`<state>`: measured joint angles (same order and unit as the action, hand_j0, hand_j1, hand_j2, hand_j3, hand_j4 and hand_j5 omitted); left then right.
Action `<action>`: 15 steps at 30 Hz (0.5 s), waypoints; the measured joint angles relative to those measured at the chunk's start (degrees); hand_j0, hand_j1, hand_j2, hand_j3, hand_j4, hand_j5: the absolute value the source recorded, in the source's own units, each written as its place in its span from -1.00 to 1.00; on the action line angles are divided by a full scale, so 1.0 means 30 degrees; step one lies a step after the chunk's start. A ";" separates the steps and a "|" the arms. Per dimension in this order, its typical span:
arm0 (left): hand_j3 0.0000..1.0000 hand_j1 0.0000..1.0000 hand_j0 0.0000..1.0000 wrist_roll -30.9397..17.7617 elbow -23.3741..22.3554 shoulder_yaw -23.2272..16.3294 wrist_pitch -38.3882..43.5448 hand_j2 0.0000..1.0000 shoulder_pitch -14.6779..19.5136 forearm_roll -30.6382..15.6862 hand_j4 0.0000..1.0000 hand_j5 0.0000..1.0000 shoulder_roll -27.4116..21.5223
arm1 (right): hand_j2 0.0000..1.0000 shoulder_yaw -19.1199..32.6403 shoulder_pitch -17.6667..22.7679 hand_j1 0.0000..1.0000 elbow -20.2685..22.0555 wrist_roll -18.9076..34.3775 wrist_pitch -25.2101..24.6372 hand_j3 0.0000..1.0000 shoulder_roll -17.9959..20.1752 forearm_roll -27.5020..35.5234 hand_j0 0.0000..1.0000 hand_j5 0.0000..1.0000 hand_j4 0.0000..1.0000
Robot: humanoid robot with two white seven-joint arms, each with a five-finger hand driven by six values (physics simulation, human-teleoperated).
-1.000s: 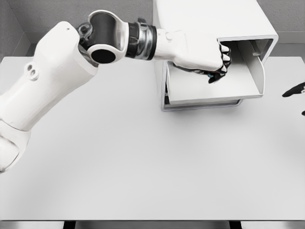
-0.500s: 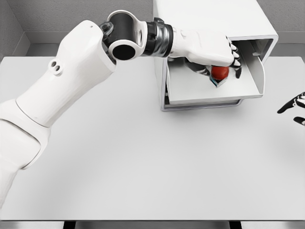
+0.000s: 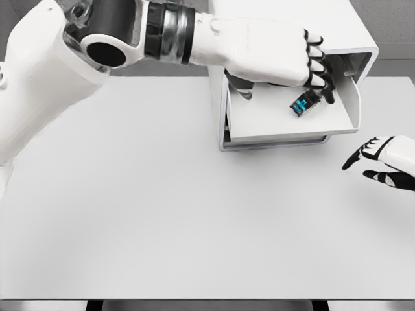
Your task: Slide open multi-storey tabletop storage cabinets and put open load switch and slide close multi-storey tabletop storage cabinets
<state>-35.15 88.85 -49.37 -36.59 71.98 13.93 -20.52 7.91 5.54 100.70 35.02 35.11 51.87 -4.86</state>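
Our left hand (image 3: 272,55) reached from the left over the open drawer (image 3: 272,126) of the cabinet (image 3: 285,19), its fingertips (image 3: 319,72) curled downward just above the load switch (image 3: 305,103), though we could not tell whether they gripped it. The switch lay tilted in the drawer's right part, its long axis running diagonally. Our right hand (image 3: 382,162) hovered with fingers spread, holding nothing, over the table (image 3: 162,214) just right of the drawer front, seemingly better placed to push it shut.

Matt white cabinet (image 3: 285,26) (smooth table (image 3: 162,214)).

White glossy arms with black-and-silver joints; each hand (image 3: 285,55) white with black fingers (image 3: 322,74).
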 measured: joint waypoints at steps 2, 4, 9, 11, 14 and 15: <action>1.00 1.00 1.00 0.0022 0.1422 0.0618 0.0237 1.00 -0.0088 -0.2599 1.00 1.00 -0.2270 | 0.18 -0.0804 -0.0236 0.18 0.0000 0.0001 0.0012 0.18 0.0015 -0.0093 0.18 0.18 0.18; 1.00 1.00 1.00 0.0032 0.2159 0.1092 0.0351 1.00 -0.0760 -0.4455 1.00 1.00 -0.4403 | 0.18 -0.1248 -0.0616 0.18 -0.0001 0.0001 0.0015 0.18 0.0031 -0.0135 0.18 0.18 0.18; 1.00 1.00 1.00 0.0035 0.2704 0.3149 0.0425 1.00 -0.5037 -0.5925 1.00 1.00 -0.8785 | 0.18 -0.2453 -0.1993 0.18 0.0000 0.0000 0.0009 0.18 0.0057 -0.0160 0.18 0.18 0.18; 1.00 1.00 1.00 0.0039 0.2660 0.3458 0.0448 1.00 -0.6382 -0.5825 1.00 1.00 -0.9827 | 0.18 -0.2780 -0.2549 0.18 -0.0001 0.0001 0.0012 0.18 0.0061 -0.0166 0.18 0.18 0.18; 1.00 1.00 1.00 0.0037 0.1060 0.3592 0.0446 1.00 -0.8613 -0.5235 1.00 1.00 -1.0303 | 0.18 -0.3694 -0.3839 0.18 0.0000 -0.0001 0.0003 0.18 0.0067 -0.0178 0.18 0.18 0.18; 1.00 1.00 1.00 0.0038 0.0306 0.3496 0.0451 1.00 -0.8936 -0.4923 1.00 1.00 -1.0301 | 0.18 -0.3972 -0.4015 0.18 0.0001 0.0000 0.0006 0.18 0.0066 -0.0222 0.18 0.18 0.18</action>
<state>-35.04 89.76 -38.88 -35.23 45.18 -0.84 -51.42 -4.01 -6.50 100.71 35.01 35.13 52.07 -5.53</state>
